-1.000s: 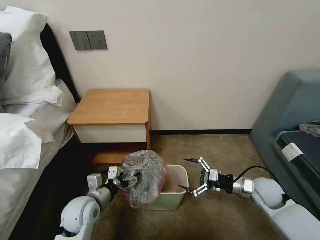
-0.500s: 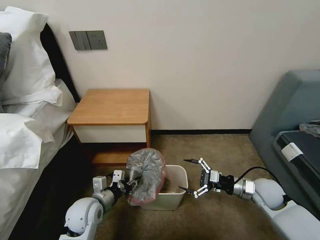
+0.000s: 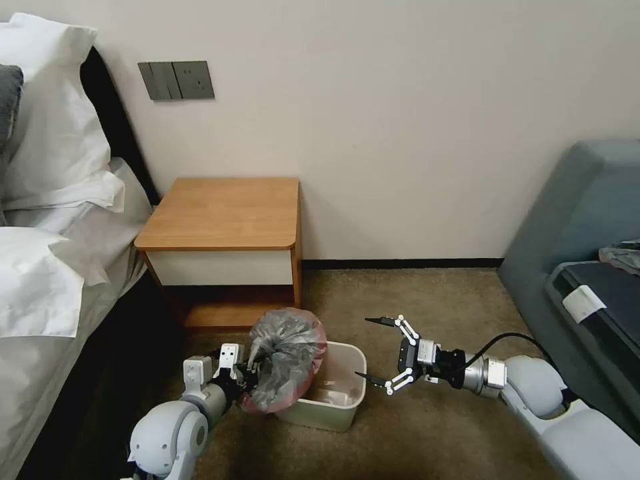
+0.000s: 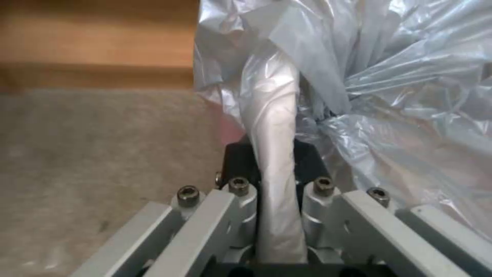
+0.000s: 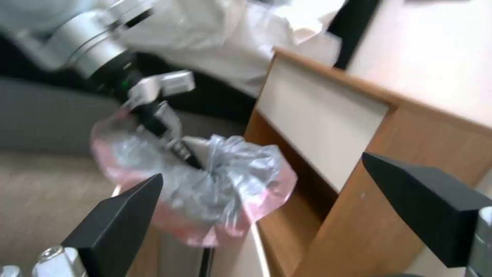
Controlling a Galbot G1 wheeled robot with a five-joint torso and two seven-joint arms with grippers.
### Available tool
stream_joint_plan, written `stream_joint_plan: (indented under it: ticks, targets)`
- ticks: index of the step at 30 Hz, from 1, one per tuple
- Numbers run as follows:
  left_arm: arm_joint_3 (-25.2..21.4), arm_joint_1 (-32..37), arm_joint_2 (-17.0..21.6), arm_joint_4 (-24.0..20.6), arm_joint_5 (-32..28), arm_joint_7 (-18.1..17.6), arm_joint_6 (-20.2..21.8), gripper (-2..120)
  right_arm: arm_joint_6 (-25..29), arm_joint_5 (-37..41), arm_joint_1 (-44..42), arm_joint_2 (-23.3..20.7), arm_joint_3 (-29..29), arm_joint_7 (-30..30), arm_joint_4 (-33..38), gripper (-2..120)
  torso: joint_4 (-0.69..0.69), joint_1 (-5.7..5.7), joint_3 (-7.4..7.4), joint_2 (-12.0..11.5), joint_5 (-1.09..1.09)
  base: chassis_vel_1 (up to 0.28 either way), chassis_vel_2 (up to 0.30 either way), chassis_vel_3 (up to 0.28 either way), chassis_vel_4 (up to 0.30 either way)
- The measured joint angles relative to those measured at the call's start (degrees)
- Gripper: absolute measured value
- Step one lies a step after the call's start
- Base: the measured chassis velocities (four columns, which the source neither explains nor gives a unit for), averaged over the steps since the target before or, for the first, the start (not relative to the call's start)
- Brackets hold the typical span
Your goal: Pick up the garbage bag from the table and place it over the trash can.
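Note:
The garbage bag [image 3: 283, 360] is a crumpled grey-silver bunch with a pinkish edge, hanging over the left end of the trash can [image 3: 347, 393], a cream bin on the carpet. My left gripper [image 3: 250, 373] is shut on a twisted fold of the bag [image 4: 359, 77], and the left wrist view shows the plastic pinched between its black pads [image 4: 238, 161]. My right gripper [image 3: 363, 348] hangs open just right of the bin, touching nothing. In the right wrist view its fingers [image 5: 118, 219] frame the bag [image 5: 230, 181] and the left gripper [image 5: 174, 146]. The table [image 3: 227, 213] behind has a bare top.
A bed with white pillows [image 3: 47, 147] runs along the left. At the right stands a grey-blue sofa [image 3: 580, 220] with dark items on it. Brown carpet [image 3: 413, 293] lies open between the table, the bin and the sofa.
My left gripper has sunk lower with the bag, which now sits lower over the bin's left end. The bin has shifted slightly left. The right gripper moved a little left, still open.

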Motion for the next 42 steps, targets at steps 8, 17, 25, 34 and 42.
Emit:
stream_joint_plan:
  ticks: [8,17,25,34,42]
  targets:
    - [1.3,3.3,-0.1,-5.4,0.0,-4.5,-12.8,5,-7.0,9.4,-5.7,3.2,-5.5,26.0,11.9,100,-0.06,0.00,-0.01,0.0,-0.02,0.000,0.000,0.000,0.000]
    - [-0.6,6.1,0.5,-2.6,0.0,-0.4,-31.1,5,-23.5,28.9,1.7,3.5,-15.9,35.9,20.7,100,0.02,0.00,-0.01,0.0,-0.02,0.000,0.000,0.000,0.000]
    - [-1.2,5.9,0.3,0.0,-3.5,2.4,-37.5,5,-34.2,36.5,10.1,4.5,-22.7,44.4,19.9,100,0.00,0.00,0.00,0.0,0.00,0.000,0.000,0.000,0.000]
    - [-1.4,4.8,0.7,1.0,-5.4,3.1,-38.4,5,-35.1,30.0,18.0,5.8,-25.1,42.3,11.6,99,0.01,0.00,0.01,0.0,0.01,0.000,0.000,0.000,0.000]
    - [-1.4,4.5,0.7,1.4,-6.2,3.9,-39.2,5,-34.5,29.0,20.6,4.7,-26.3,39.0,9.3,88,0.00,0.00,0.01,0.0,0.01,0.000,0.000,0.000,0.000]
